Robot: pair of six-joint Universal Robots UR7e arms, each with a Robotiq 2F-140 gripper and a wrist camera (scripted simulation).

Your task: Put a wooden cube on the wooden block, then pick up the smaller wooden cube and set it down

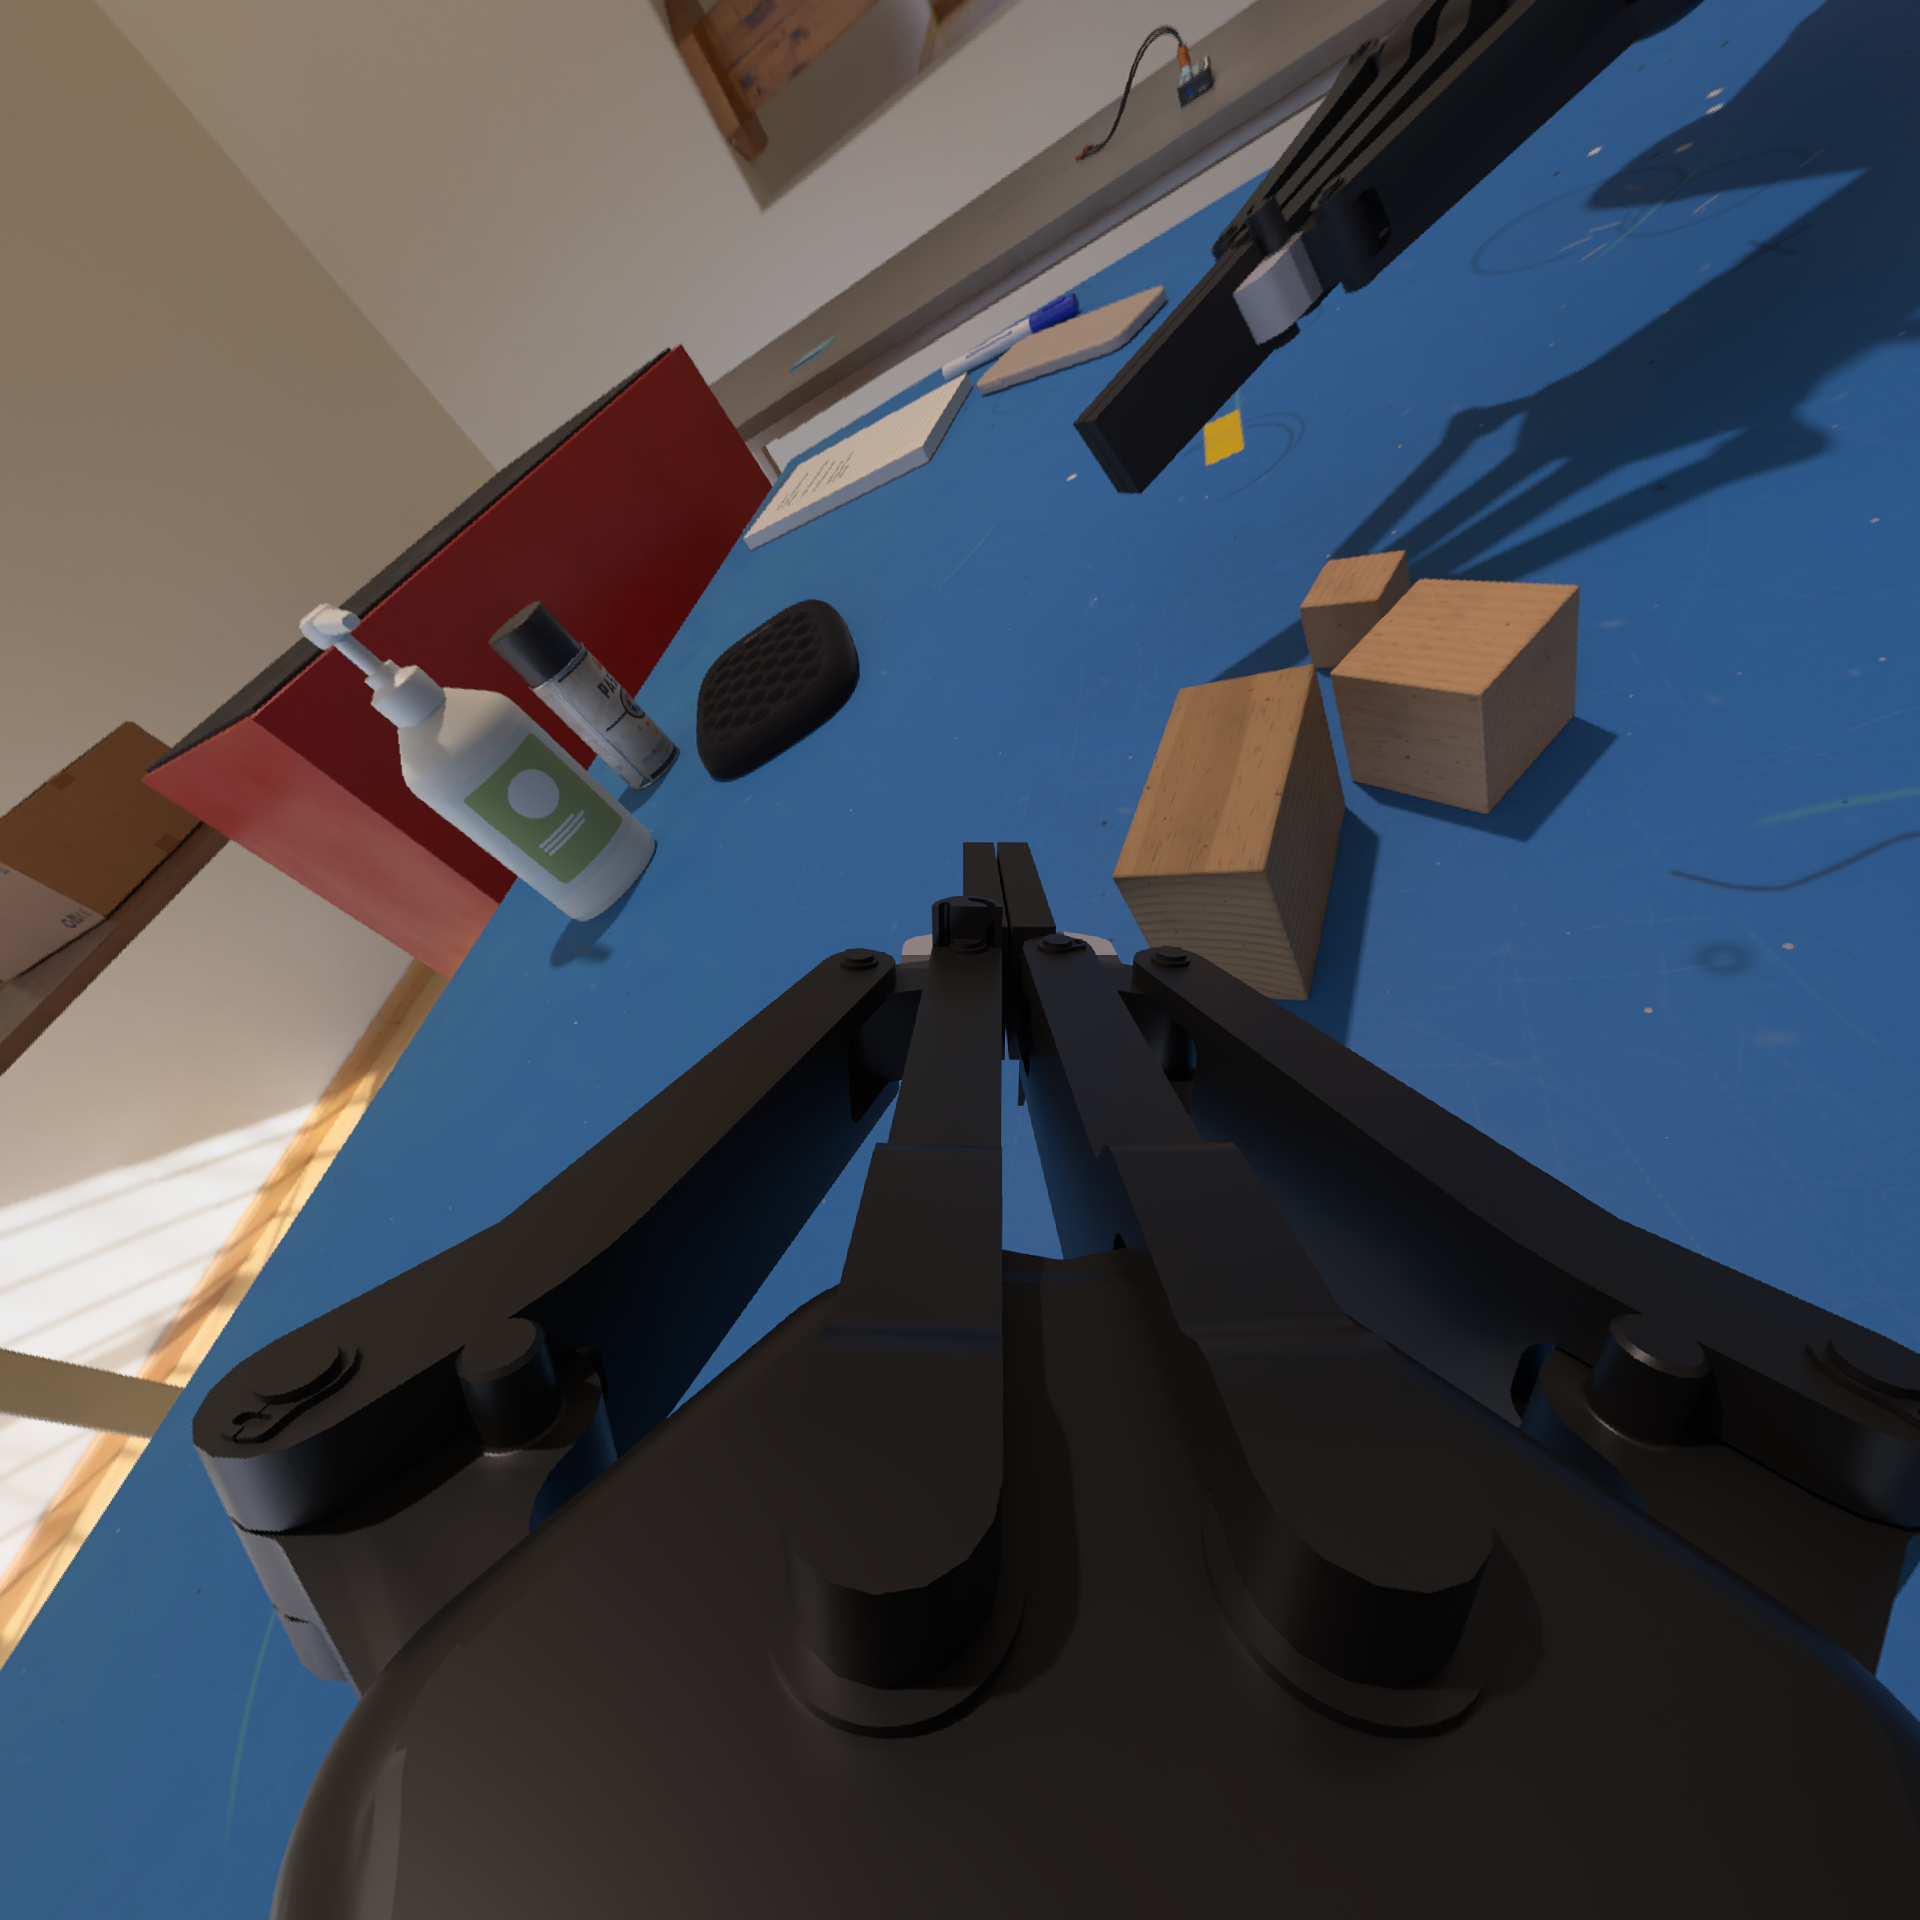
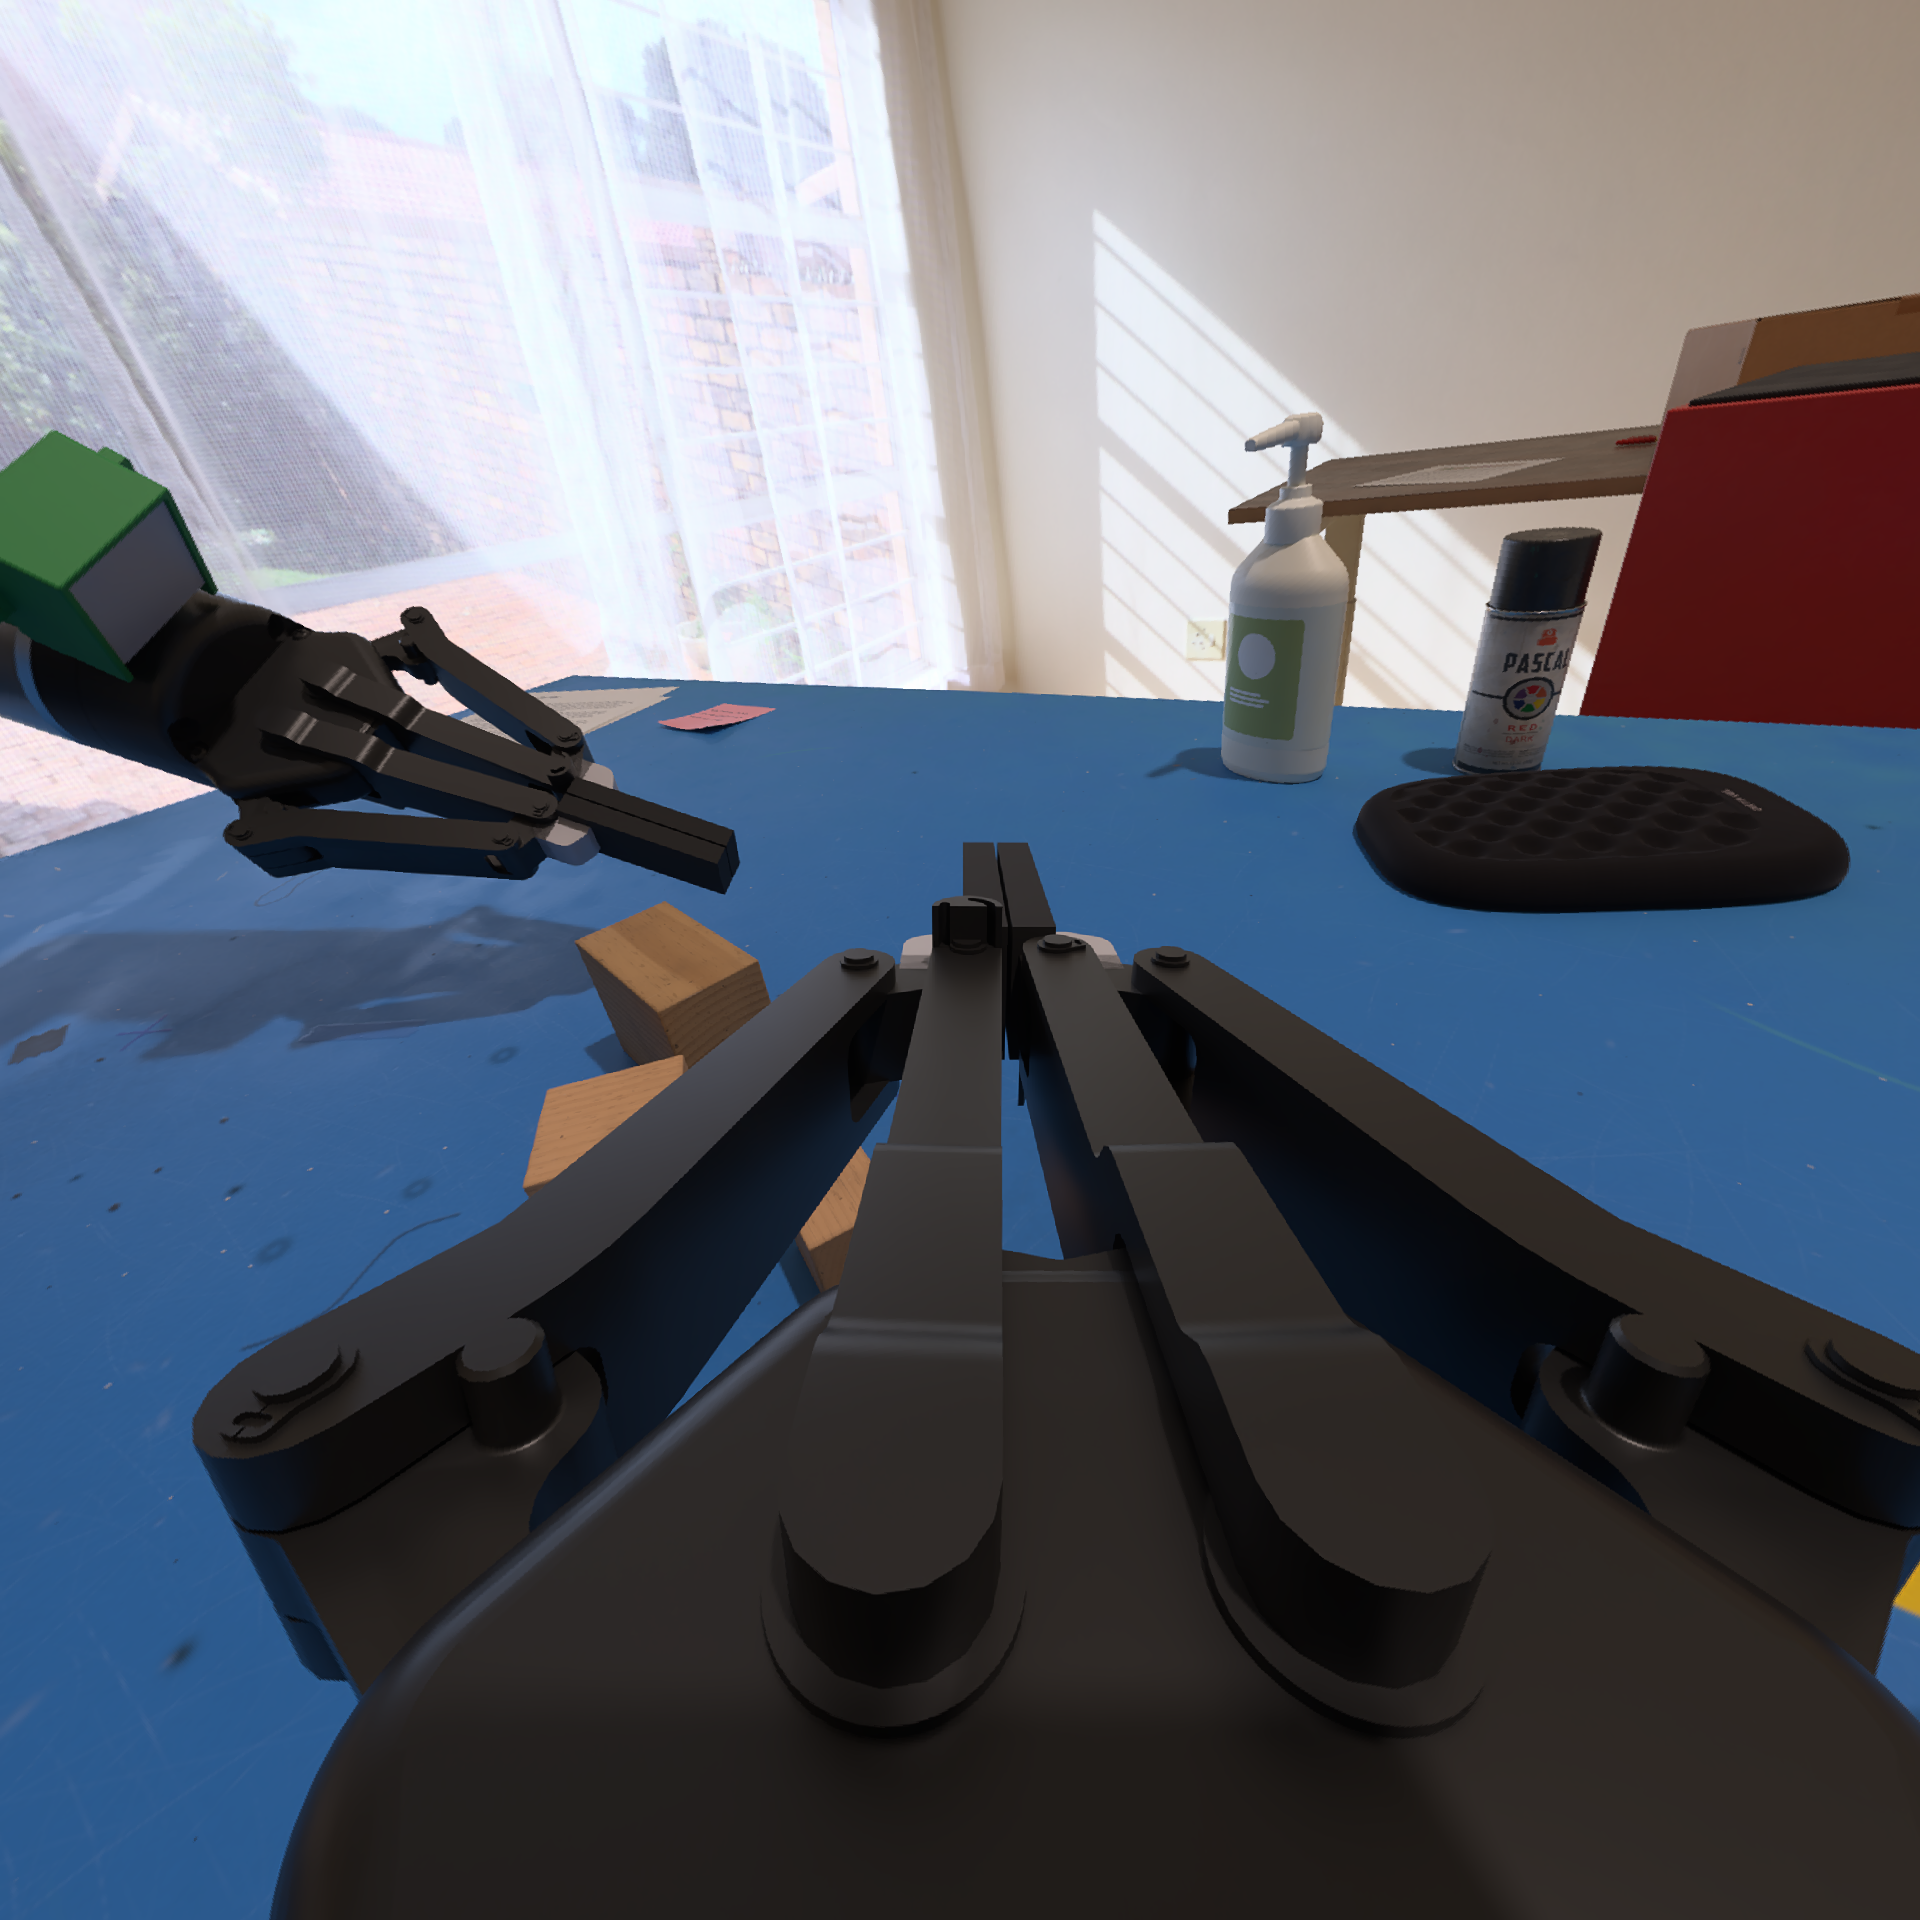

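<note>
Three wooden pieces lie close together on the blue table [image 1: 1558,1091]. The long wooden block [image 1: 1231,821] is just right of my left gripper [image 1: 1000,862], which is shut and empty above the table. The larger cube [image 1: 1455,691] sits right of the block, and the smaller cube [image 1: 1351,603] sits behind them. My right gripper [image 1: 1117,457] hangs shut and empty beyond the cubes. In the right wrist view my right gripper [image 2: 1000,862] is shut. Its links partly hide the larger cube [image 2: 592,1122] and the smaller cube [image 2: 836,1216]. The block [image 2: 675,977] lies below the left gripper [image 2: 712,857].
A white pump bottle [image 1: 520,790], a spray can [image 1: 587,696] and a black honeycomb pad [image 1: 774,686] stand left of the wood, in front of a red box [image 1: 540,582]. A notepad [image 1: 862,462], a marker [image 1: 1013,332], a flat board [image 1: 1075,338] and a yellow note [image 1: 1224,436] lie at the back.
</note>
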